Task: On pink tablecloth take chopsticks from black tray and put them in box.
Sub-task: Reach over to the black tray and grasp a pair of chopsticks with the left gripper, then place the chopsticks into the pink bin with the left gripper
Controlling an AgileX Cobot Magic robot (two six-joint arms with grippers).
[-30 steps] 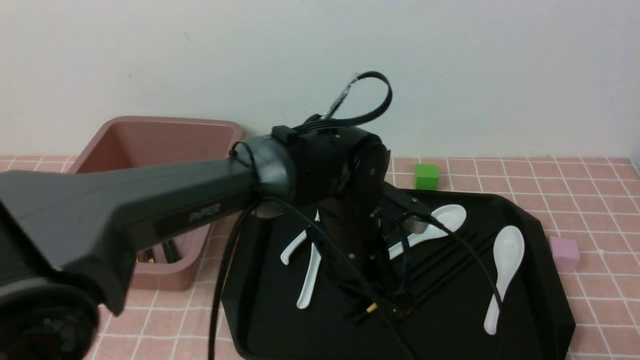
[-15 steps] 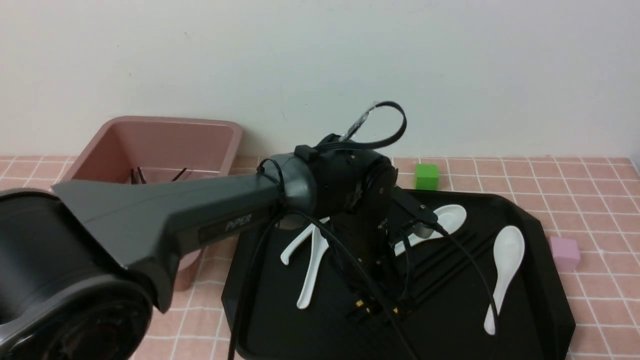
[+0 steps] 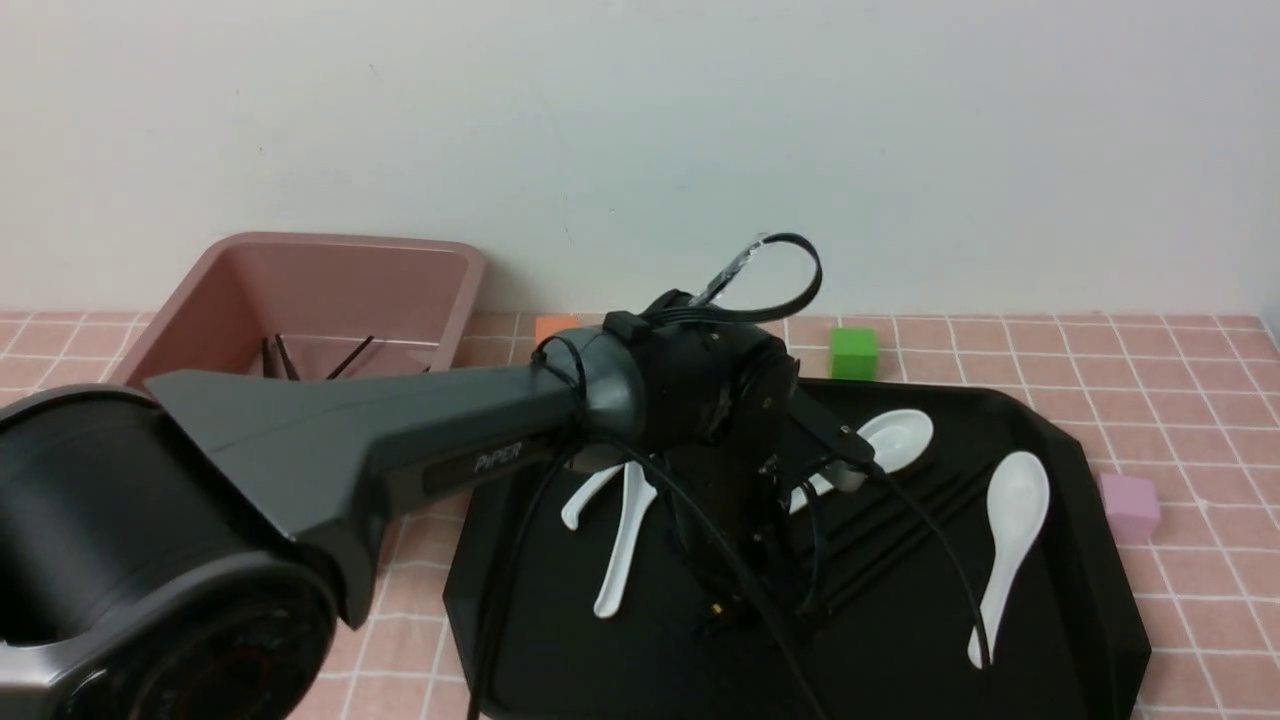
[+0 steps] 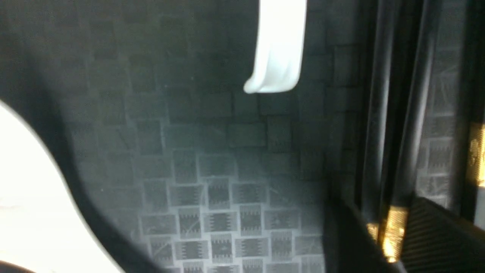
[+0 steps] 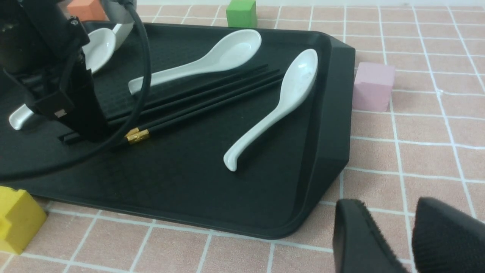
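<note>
The black tray point(image 3: 900, 650) lies on the pink tablecloth point(image 3: 1150, 370). Several black chopsticks point(image 3: 890, 525) lie side by side on it. My left gripper point(image 3: 745, 600) is down on the tray at their gold-banded ends. In the left wrist view its fingers point(image 4: 352, 239) are closing around two chopsticks point(image 4: 413, 113), which still rest on the tray. The pink-brown box point(image 3: 300, 270) stands at the far left with a few chopsticks point(image 3: 280, 352) inside. My right gripper point(image 5: 390, 227) hovers over the cloth beside the tray point(image 5: 333, 113), narrowly open and empty.
White soup spoons lie on the tray, one at the right point(image 3: 1010, 540), one behind the chopsticks point(image 3: 890, 440), and two crossed at the left point(image 3: 620, 530). Green point(image 3: 853, 352), pink point(image 3: 1130, 505) and orange point(image 3: 555, 327) cubes sit around the tray. A yellow cube point(image 5: 15, 218) is at its near corner.
My left arm has lowered, and the gripper has come down onto the chopsticks' banded ends.
</note>
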